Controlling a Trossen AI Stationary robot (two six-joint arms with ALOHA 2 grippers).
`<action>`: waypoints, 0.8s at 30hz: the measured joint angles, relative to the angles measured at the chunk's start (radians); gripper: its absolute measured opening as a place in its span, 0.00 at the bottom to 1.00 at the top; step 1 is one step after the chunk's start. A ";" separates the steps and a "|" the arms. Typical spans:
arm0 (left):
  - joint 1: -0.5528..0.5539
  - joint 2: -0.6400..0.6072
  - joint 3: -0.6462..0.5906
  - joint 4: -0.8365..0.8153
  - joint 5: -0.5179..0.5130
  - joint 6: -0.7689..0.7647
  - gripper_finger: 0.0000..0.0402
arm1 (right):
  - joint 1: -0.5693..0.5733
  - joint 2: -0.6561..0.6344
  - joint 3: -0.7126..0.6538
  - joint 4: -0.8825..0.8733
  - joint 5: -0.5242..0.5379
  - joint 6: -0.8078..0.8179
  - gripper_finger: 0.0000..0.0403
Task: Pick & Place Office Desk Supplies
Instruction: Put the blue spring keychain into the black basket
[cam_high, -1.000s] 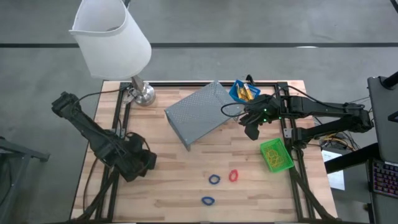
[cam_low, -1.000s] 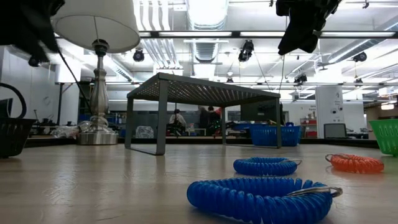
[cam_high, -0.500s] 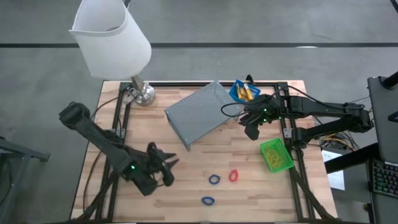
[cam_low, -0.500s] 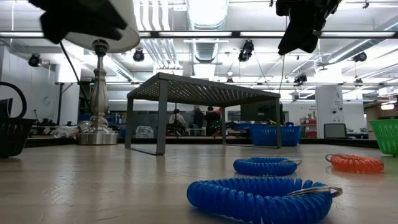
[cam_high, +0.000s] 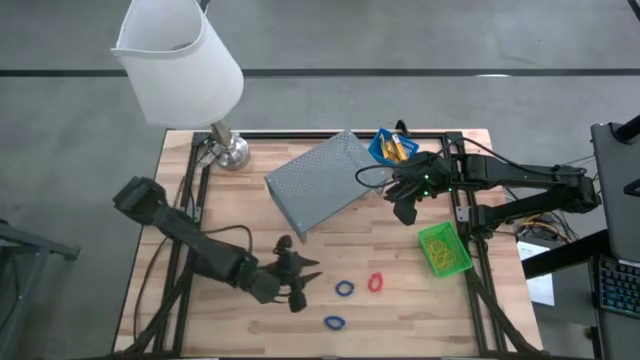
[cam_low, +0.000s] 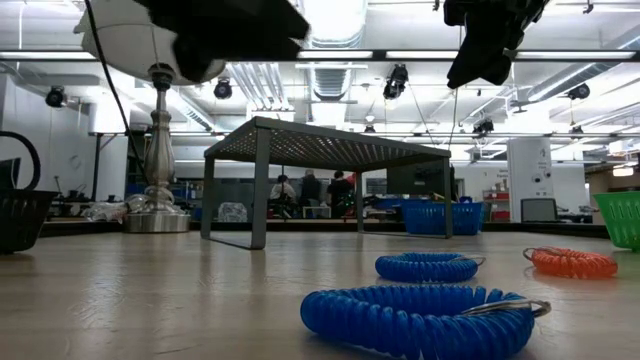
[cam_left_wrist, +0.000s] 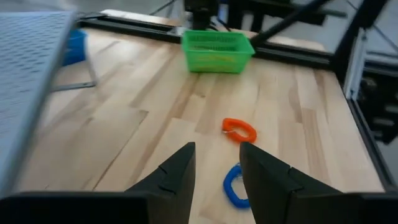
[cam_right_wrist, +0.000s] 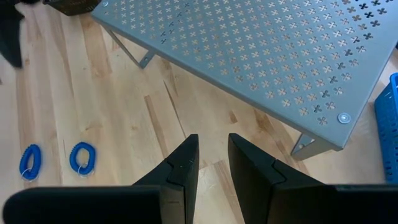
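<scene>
- The left arm (cam_high: 190, 240) reaches from the table's left edge diagonally toward the front middle of the table, stretched out long and held well above it.
- The left gripper (cam_high: 303, 283) sits at the end of that arm, over the front middle of the table, its two dark fingers (cam_left_wrist: 177, 177) spread apart with a clear gap between them and nothing held.
- The right arm (cam_high: 520, 180) comes in from the right edge, running roughly level toward the table's back centre.
- The right gripper (cam_high: 404, 212) hangs above the table at the right rear, pointing downward; its fingers (cam_right_wrist: 180, 171) stand slightly parted, gripping nothing.
</scene>
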 joint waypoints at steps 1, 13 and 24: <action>0.004 0.022 0.000 0.031 0.017 0.037 0.33 | 0.000 0.000 0.000 0.000 0.000 0.000 0.21; 0.029 0.275 0.088 0.296 0.139 0.315 0.33 | 0.000 0.000 0.000 0.000 0.000 0.000 0.21; 0.056 0.439 0.270 0.099 0.193 0.136 0.33 | 0.000 0.000 0.000 0.003 0.000 0.000 0.21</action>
